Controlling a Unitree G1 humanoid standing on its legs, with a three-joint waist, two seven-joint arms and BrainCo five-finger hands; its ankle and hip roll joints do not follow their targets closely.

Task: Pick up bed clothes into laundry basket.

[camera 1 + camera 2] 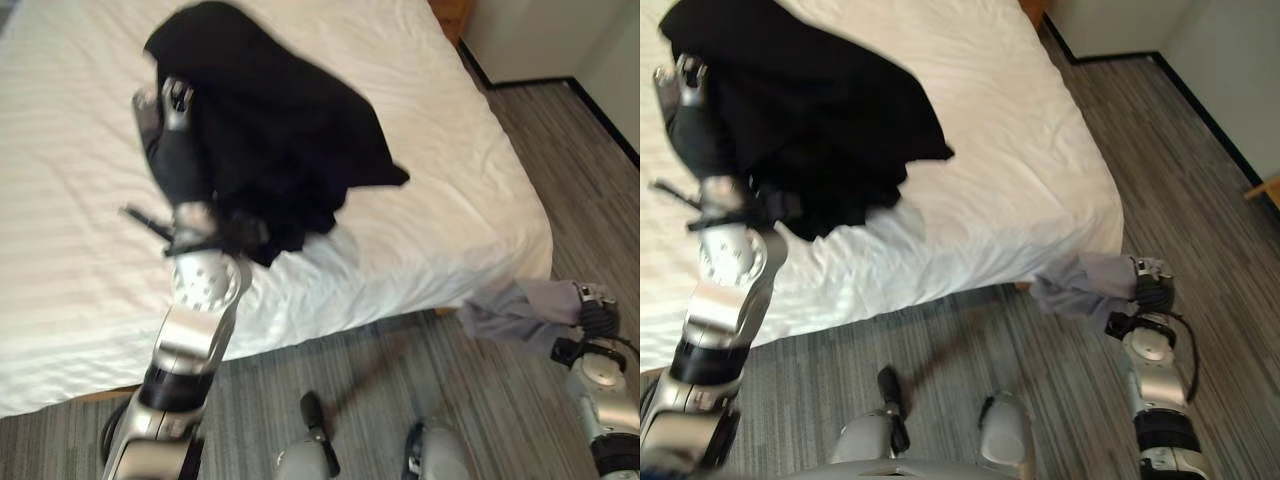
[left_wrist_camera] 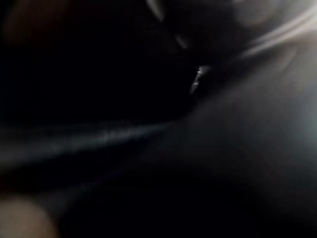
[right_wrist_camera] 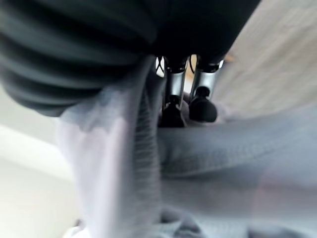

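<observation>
White bed (image 1: 420,210) on grey striped floor (image 1: 420,390). Left eye view: black garment (image 1: 290,130) held up above bed near its front edge, hanging from left hand (image 1: 172,105); fingers grip cloth. Right eye view: right hand (image 1: 1150,285) off bed's front right corner, over floor, grey garment (image 1: 1080,285) hanging from it. Left wrist view: dark cloth, nothing distinct. Right wrist view: fingers (image 3: 203,106) curled into grey cloth, pinching it.

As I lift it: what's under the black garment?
White bed beneath the black garment; left hand is raised against its edge, fingers closed on cloth. Anything else beneath is covered.
</observation>
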